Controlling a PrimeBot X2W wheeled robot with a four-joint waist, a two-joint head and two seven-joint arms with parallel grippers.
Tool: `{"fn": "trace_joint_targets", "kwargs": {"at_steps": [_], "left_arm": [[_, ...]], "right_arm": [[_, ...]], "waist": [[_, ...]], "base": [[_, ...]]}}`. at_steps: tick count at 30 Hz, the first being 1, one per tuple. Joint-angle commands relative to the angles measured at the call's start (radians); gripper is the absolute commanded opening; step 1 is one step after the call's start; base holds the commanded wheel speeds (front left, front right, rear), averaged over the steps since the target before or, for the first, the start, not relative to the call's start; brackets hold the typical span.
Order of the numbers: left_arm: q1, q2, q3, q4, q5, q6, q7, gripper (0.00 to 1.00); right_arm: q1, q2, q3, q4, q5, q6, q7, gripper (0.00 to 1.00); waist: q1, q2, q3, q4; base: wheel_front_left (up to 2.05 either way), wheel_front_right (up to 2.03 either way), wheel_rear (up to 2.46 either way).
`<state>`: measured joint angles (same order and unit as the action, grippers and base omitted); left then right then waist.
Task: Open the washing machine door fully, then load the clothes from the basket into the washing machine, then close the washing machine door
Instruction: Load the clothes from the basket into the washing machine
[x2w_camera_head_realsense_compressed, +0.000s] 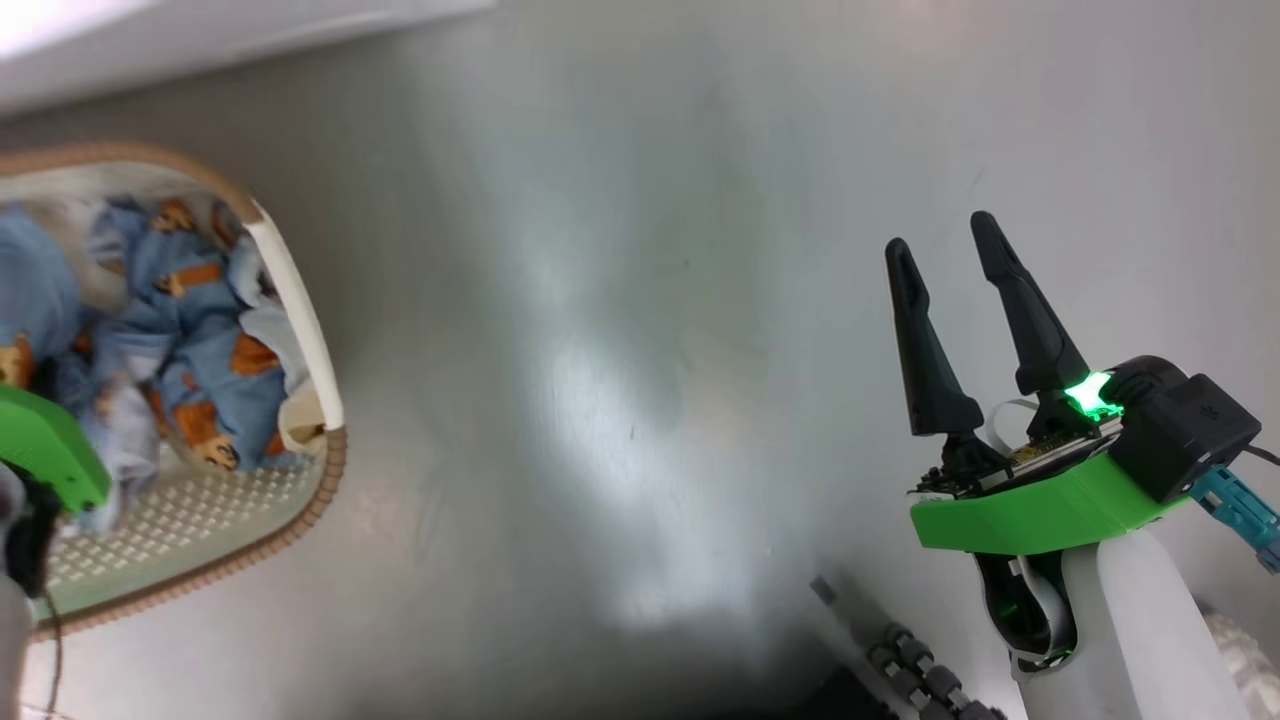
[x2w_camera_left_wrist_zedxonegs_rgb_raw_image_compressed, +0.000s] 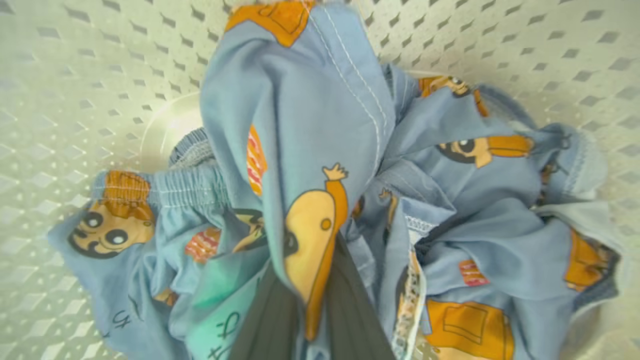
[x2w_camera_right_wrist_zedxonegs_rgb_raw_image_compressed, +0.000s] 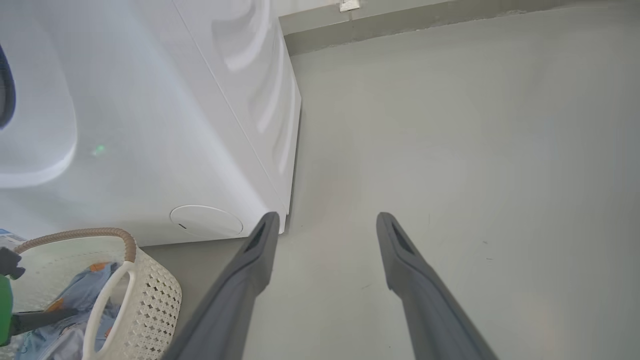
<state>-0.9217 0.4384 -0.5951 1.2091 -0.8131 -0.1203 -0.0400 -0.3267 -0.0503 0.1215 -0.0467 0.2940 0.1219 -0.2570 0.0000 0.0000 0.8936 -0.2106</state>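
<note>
Clothes: soft, thin blue cloth printed with cartoon figures, heaped loosely in the basket. It is judged light and limp, not fragile, and easily bunched.
Handling: the cloth is expected to sag and trail once lifted. Loose ends may catch on the basket's rim or slip out of a shallow pinch.
Where to take hold: a raised fold near the top of the heap is judged best. It should be pinched deep enough that several layers are gathered together.
Basket's place: it is set on the floor, just beside the lower front corner of the washing machine and near the round flap. Being light, it could be dragged along if the cloth snags.
Left pincer: it is lowered into the basket with the jaws drawn narrow. A fold of the cartoon-print cloth is gripped between the two dark fingers.
Right pincer: the jaws are spread wide and nothing is held or touched. It is carried above bare floor, well apart from the basket.
</note>
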Motion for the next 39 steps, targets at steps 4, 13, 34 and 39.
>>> {"fn": "trace_joint_targets", "kwargs": {"at_steps": [4, 13, 34, 39], "left_arm": [[0.069, 0.024, 0.025, -0.022, -0.022, -0.008, -0.090, 0.00], [0.135, -0.018, 0.026, -0.080, -0.034, -0.010, -0.209, 0.00], [0.490, -0.081, 0.344, -0.667, 0.204, 0.070, -0.222, 0.00], [0.598, -0.114, 0.433, -0.841, 0.290, 0.087, -0.222, 0.00]], "right_arm": [[0.026, 0.000, 0.018, -0.006, -0.005, 0.009, -0.005, 1.00], [0.037, 0.000, 0.004, 0.026, -0.037, 0.009, -0.005, 1.00], [0.115, 0.000, -0.012, 0.093, -0.066, 0.009, -0.005, 1.00], [0.138, 0.000, -0.016, 0.097, -0.075, 0.009, -0.005, 1.00]], "waist": [[0.0000, 0.0000, -0.111, 0.037], [0.0000, 0.0000, -0.248, 0.099], [0.0000, 0.0000, -0.577, 0.193], [0.0000, 0.0000, -0.642, 0.202]], "base": [[0.00, 0.00, 0.00], [0.00, 0.00, 0.00], [0.00, 0.00, 0.00], [0.00, 0.00, 0.00]]}}
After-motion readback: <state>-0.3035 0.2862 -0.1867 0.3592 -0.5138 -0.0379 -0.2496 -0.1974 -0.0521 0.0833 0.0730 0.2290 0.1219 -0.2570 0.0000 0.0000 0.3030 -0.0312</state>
